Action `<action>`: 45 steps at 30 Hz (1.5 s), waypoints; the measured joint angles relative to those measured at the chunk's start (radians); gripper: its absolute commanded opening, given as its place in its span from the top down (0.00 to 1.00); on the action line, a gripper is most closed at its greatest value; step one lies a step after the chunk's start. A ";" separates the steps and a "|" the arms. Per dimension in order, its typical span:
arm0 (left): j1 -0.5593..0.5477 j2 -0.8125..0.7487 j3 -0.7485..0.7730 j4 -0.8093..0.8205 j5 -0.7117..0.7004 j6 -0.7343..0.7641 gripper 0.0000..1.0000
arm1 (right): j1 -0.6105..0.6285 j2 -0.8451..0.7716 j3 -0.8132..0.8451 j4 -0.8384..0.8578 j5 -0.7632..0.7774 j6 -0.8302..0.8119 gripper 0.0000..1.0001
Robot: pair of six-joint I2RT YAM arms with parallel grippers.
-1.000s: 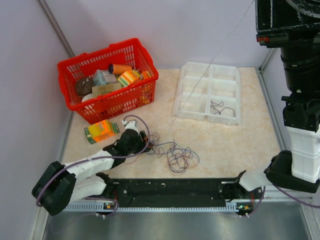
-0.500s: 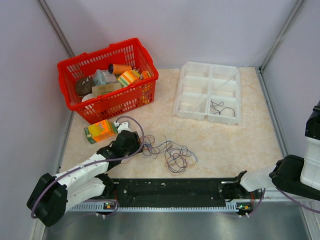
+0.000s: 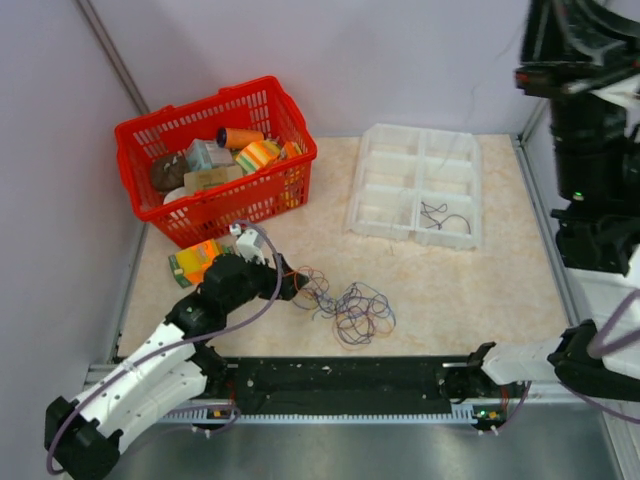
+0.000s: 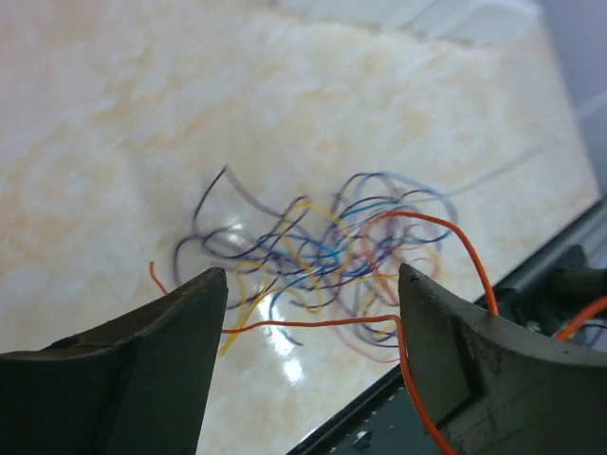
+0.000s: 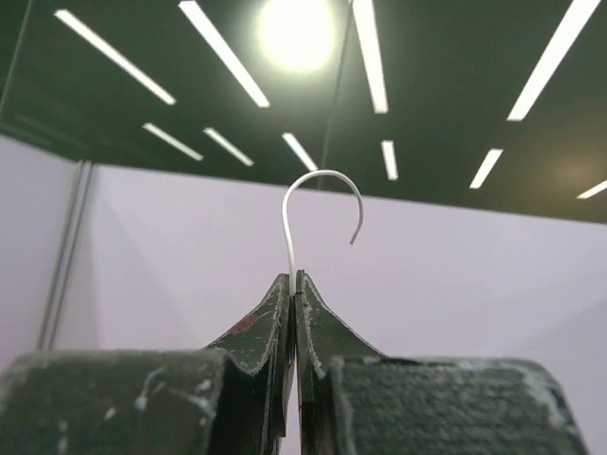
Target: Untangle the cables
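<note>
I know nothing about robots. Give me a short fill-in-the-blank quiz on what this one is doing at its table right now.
The left gripper stands ___ before the tangled cables. The right gripper is ___ on a thin pale wire. The basket is coloured ___. The clear tray holds ___ dark cable.
Missing words: open; shut; red; one.

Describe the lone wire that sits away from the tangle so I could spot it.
At the far side of the table, right of the red basket, lies a clear divided tray. In its nearest right-hand compartment lies one thin dark wire, curled and alone, unlike the many-coloured tangle of cables nearer the front.
</note>
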 measured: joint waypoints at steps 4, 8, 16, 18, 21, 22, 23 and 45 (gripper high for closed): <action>0.000 -0.110 0.085 0.018 0.121 0.086 0.12 | 0.000 0.061 -0.006 -0.070 -0.022 0.058 1.00; 0.000 -0.120 0.183 0.042 0.178 0.149 0.02 | 0.000 0.104 -0.006 -0.143 -0.052 0.109 1.00; -0.001 0.086 0.391 -0.153 0.050 0.150 0.09 | 0.000 0.099 0.036 -0.177 -0.088 0.167 1.00; 0.000 0.157 0.418 -0.233 0.031 0.148 0.02 | 0.000 0.089 0.038 -0.178 -0.090 0.173 1.00; 0.000 0.232 0.393 -0.303 0.050 0.158 0.02 | 0.000 0.081 0.041 -0.177 -0.093 0.182 1.00; 0.000 0.228 0.371 -0.310 0.063 0.160 0.08 | 0.000 0.081 0.041 -0.177 -0.096 0.186 1.00; 0.000 0.224 0.356 -0.320 0.070 0.164 0.10 | 0.000 0.081 0.040 -0.178 -0.100 0.191 1.00; -0.070 0.483 0.414 -0.573 0.076 0.179 0.40 | 0.000 -0.028 -0.333 -0.179 -0.071 0.274 1.00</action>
